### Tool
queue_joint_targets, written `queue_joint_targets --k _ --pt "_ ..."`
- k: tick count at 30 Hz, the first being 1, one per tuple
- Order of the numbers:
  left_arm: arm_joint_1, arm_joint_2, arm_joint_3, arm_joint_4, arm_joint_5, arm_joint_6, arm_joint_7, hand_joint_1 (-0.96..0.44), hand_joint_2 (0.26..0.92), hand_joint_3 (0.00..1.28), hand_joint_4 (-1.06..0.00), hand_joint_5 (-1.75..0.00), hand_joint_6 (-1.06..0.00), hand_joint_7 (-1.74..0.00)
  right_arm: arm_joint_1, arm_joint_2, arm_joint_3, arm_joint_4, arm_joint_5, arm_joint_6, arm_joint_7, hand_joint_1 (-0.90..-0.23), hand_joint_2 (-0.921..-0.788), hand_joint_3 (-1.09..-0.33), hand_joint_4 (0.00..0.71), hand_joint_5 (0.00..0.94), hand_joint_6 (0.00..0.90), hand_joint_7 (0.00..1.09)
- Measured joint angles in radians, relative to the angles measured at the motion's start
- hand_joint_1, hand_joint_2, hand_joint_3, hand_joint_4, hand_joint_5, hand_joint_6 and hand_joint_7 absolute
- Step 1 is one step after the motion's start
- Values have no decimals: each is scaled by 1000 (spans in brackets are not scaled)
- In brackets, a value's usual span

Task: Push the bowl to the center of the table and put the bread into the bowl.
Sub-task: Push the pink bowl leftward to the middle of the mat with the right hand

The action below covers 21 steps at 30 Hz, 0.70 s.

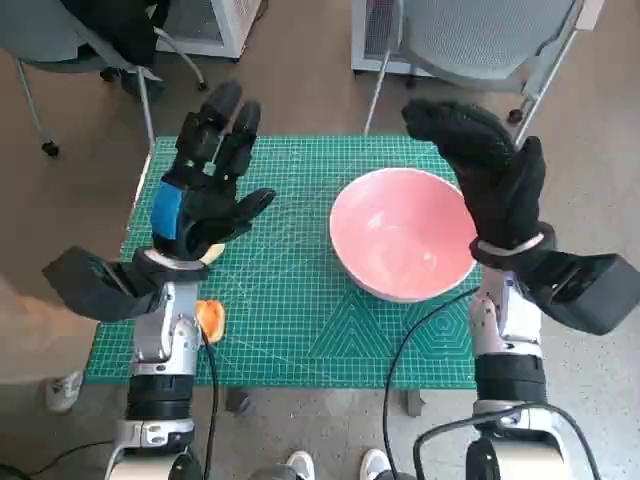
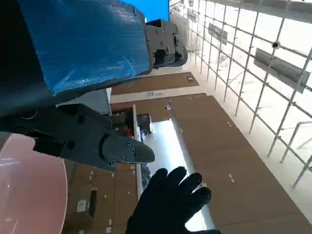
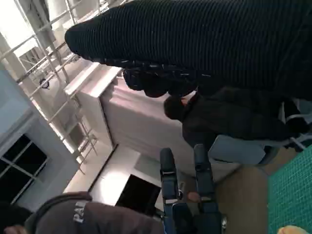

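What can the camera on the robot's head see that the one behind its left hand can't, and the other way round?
Only the head view shows the green mat, the bread beside the left forearm, and the chairs beyond the table. Only the left wrist view shows the ceiling grid, since it points upward. Both show the pink bowl, the left hand and the right hand, each raised and holding nothing.

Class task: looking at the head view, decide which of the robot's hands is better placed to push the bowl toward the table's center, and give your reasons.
Probably the right hand: it is raised at the pink bowl's outer side, so it can push inward. The left hand is farther off.
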Motion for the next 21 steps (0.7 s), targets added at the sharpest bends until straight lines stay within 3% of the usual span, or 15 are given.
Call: queue_joint_targets --k 21 --pt "0 10 -4 3 1 0 -1 -384 921 158 -82 -5 -11 -484 0 -4 0 -11 3 11 3 -658 -921 -841 33 0 -1 281"
